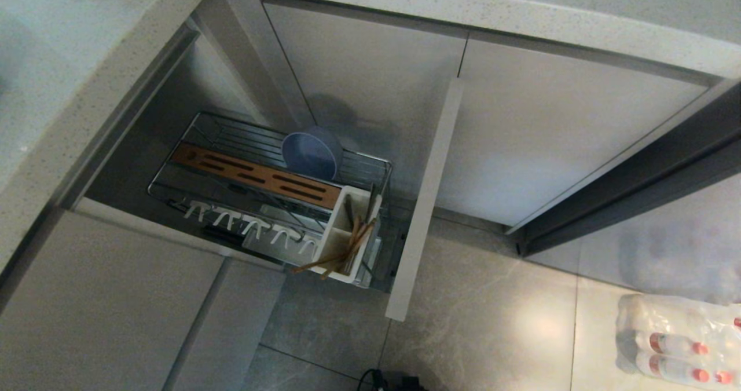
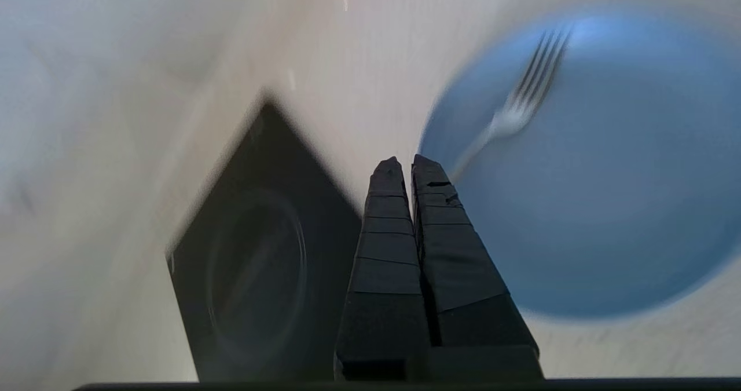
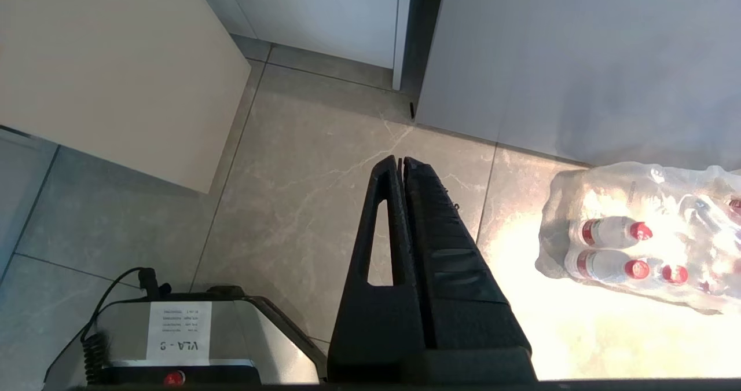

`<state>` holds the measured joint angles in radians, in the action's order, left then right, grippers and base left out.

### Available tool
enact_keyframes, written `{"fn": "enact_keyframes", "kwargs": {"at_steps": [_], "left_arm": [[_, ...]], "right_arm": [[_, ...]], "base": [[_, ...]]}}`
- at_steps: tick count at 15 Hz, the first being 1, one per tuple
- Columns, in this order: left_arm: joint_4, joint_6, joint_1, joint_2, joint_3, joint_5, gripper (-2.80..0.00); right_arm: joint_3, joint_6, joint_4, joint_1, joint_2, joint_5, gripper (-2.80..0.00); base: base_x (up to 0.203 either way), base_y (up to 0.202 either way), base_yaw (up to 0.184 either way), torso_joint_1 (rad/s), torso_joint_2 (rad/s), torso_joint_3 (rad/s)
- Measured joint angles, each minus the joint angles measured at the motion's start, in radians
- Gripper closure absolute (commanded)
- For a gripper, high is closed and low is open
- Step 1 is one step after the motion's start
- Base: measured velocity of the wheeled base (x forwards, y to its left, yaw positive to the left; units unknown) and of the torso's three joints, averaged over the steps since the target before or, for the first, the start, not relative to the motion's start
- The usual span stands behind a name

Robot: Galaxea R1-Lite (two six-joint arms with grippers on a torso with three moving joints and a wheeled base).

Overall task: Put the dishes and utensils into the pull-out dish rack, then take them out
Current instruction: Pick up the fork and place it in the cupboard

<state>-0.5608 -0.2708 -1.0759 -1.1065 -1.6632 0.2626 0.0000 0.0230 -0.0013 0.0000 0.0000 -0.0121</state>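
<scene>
head view: rack (image 1: 185,125) holds bowl (image 1: 311,153), caddy (image 1: 338,220) chopsticks (image 1: 338,255).

A home kitchen: speckled stone countertop (image 1: 69,124), pale cabinet fronts (image 1: 556,130), pull-out dish rack (image 1: 266,188), tiled floor (image 1: 492,333).

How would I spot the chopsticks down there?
Find the pulled-out wire rack under the counter. At its front end sits a white caddy; the chopsticks are the thin wooden sticks leaning out of it, unlike the blue bowl behind.
</scene>
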Motion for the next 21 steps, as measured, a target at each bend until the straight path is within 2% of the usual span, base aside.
{"fn": "enact_keyframes", "kwargs": {"at_steps": [2, 5, 12, 17, 19, 20, 21], "left_arm": [[-0.086, -0.035, -0.016, -0.026, 0.006, 0.0, 0.0], [-0.165, -0.052, -0.021, -0.072, 0.004, 0.001, 0.0], [-0.193, -0.049, -0.022, -0.179, -0.032, 0.004, 0.0], [-0.303, -0.05, 0.009, -0.226, -0.074, 0.06, 0.0], [-0.315, -0.05, 0.012, -0.241, -0.093, 0.065, 0.0], [-0.314, -0.05, 0.012, -0.246, -0.103, 0.064, -2.8], [-0.314, -0.049, 0.012, -0.249, -0.112, 0.064, -2.8]], "right_arm": [[0.0, 0.0, 0.0, 0.0, 0.0, 0.0, 0.0], [0.0, 0.0, 0.0, 0.0, 0.0, 0.0, 0.0], [0.0, 0.0, 0.0, 0.0, 0.0, 0.0, 0.0], [0.0, 0.0, 0.0, 0.0, 0.0, 0.0, 0.0], [0.0, 0.0, 0.0, 0.0, 0.0, 0.0, 0.0], [0.0, 0.0, 0.0, 0.0, 0.0, 0.0, 0.0], [0.0, 0.0, 0.0, 0.0, 0.0, 0.0, 0.0]], "base": [[0.0, 0.0, 0.0, 0.0, 0.0, 0.0], [0.0, 0.0, 0.0, 0.0, 0.0, 0.0], [0.0, 0.0, 0.0, 0.0, 0.0, 0.0], [0.0, 0.0, 0.0, 0.0, 0.0, 0.0], [0.0, 0.0, 0.0, 0.0, 0.0, 0.0], [0.0, 0.0, 0.0, 0.0, 0.0, 0.0], [0.0, 0.0, 0.0, 0.0, 0.0, 0.0]]}}
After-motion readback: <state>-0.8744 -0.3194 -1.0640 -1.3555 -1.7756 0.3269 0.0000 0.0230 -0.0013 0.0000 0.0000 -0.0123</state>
